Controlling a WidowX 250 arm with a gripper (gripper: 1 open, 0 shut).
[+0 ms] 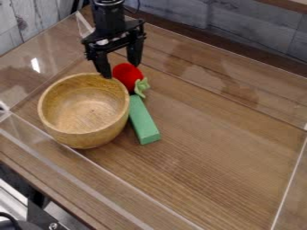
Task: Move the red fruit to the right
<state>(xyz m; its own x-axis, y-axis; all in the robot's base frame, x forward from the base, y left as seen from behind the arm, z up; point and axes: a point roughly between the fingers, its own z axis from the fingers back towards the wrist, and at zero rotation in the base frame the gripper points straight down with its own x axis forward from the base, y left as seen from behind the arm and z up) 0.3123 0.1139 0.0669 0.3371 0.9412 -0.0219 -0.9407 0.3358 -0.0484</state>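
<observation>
Camera view: looks down at a slant on a brown wooden bench (222, 135), with the robot arm (111, 11) reaching in from the top edge.
Jaws (120, 60): spread apart, one finger toward the left of the picture and the other toward the right, pointing down toward the bench beside the far side of the red fruit; whether either finger touches the fruit I cannot tell.
Red fruit (126, 75): on the bench, in the upper left part of the picture, just beyond the upper right rim of the bowl and close below the spread jaws; it is outside the bowl.
Leafy top: light green (142, 87), on the lower right side of the fruit, pointing toward the right and the near side of the bench.
Bowl (82, 115): round, tan and wooden, standing upright with its opening facing up, left of the middle of the picture; it is much larger than the fruit.
Green block (143, 121): long and narrow, lying on the bench just to the right of the bowl, below the fruit in the picture, slanting from upper left to lower right.
Bench edges: a pale strip (292, 180) runs along the right side, and a grey surface (267, 30) shows past the far edge at the upper right.
Lower left corner: dark cables or hardware (17, 216) beside the bench, too partly seen to name.
</observation>
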